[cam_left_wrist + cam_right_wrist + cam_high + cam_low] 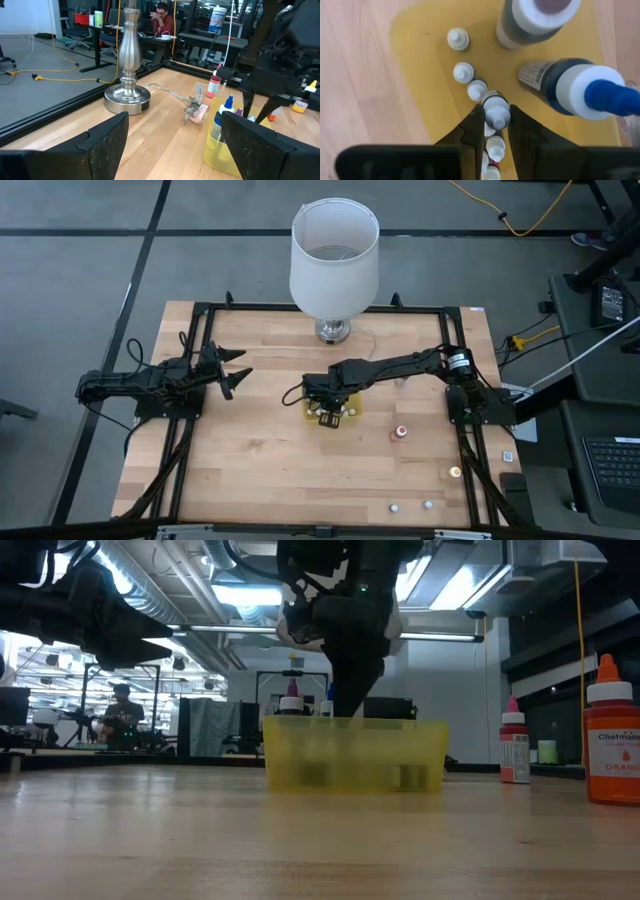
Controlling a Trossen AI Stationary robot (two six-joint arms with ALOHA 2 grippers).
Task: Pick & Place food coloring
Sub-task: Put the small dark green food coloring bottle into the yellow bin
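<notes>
The food coloring bottles are tiny, with white caps. Several stand in a row inside the yellow tray at the table's middle, next to two bigger bottles, one of them blue-tipped. My right gripper reaches down into the tray and is shut on one white-capped bottle. More small bottles stand on the bare table: a red-topped one, an orange one and two white-capped ones near the front edge. My left gripper waits open at the table's left. My right gripper pinches one small white-capped bottle just below its cap, with one finger on each side. The fingers come from above, pointing down. The bottle stands upright over the row in the tray. The gripper hides whether its base rests on the tray floor.
A big white lampshade on a metal base stands at the far edge, with its cord and a tag on the wood behind the tray. A black frame rims the table. Bare wood lies left of and in front of the tray.
</notes>
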